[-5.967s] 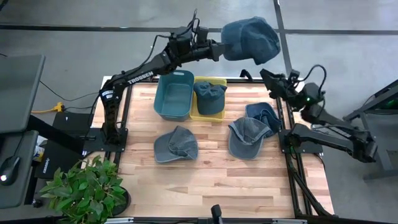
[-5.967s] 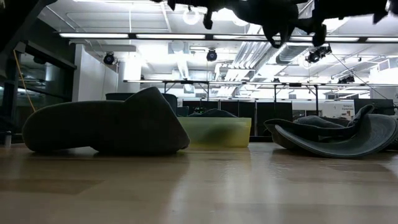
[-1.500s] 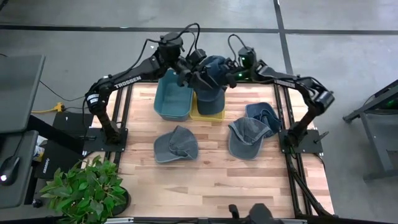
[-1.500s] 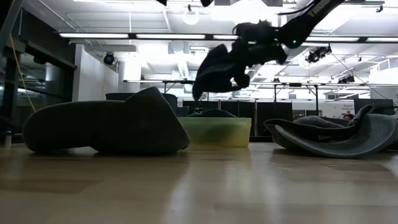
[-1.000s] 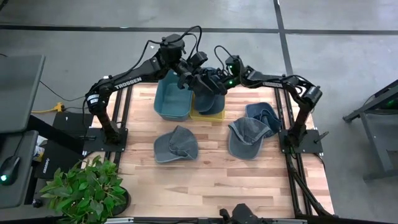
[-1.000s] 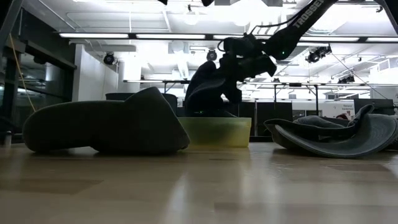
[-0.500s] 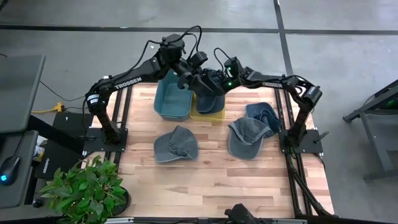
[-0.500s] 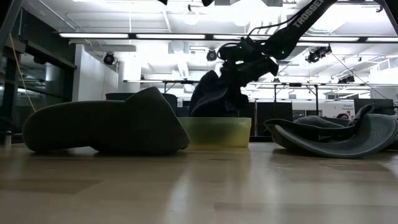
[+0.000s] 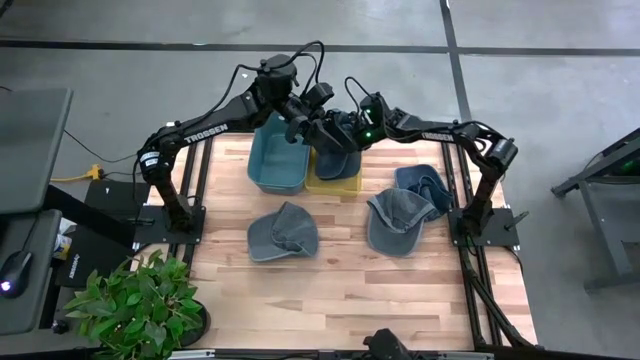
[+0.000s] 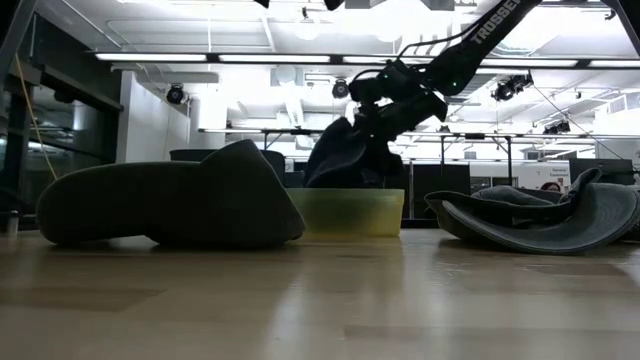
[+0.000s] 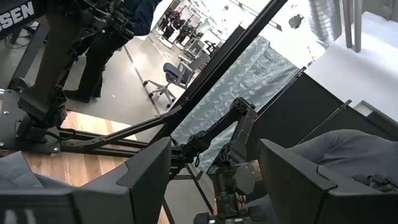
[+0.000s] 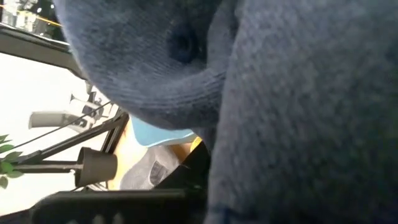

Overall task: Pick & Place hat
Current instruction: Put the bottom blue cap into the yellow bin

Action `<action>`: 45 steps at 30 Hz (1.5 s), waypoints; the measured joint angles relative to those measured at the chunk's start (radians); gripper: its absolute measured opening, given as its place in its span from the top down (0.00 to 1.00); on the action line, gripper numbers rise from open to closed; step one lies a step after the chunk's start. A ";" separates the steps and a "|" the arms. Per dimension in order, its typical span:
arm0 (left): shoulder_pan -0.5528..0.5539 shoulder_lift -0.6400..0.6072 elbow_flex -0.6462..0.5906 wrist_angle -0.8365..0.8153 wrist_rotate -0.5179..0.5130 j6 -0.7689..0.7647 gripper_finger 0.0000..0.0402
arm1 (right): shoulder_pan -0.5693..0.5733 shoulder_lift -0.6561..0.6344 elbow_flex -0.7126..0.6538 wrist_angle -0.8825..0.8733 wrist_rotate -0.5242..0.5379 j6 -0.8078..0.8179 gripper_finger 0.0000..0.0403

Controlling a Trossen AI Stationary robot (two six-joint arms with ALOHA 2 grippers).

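A blue-grey hat hangs over the yellow bin at the table's far side, and its lower part reaches down behind the bin's rim. My right gripper is at the hat's top, shut on it. The hat's cloth fills most of the right wrist view and hides all but one finger. My left gripper stands open beside the hat, above the bins, with nothing between its fingers. My right gripper holds the hat by its upper part, coming at it from the table's right side and slanting down. The cloth hides the place of contact. The hat hangs slack below the gripper, with its lower part down in the yellow bin.
A blue bin stands left of the yellow one. Three more hats lie on the wooden table: one at the middle left, one at the middle right, and one by the right edge. The near half of the table holds nothing.
My right gripper has come down with the hat toward the yellow bin. The hat was in my left gripper before, out past the table's far edge. Its lower part now sits behind the bin's rim and has spread wider.
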 joint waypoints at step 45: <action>0.000 0.000 0.000 -0.001 0.005 -0.009 0.41 | -0.028 -0.153 0.000 -0.364 0.187 -0.046 0.42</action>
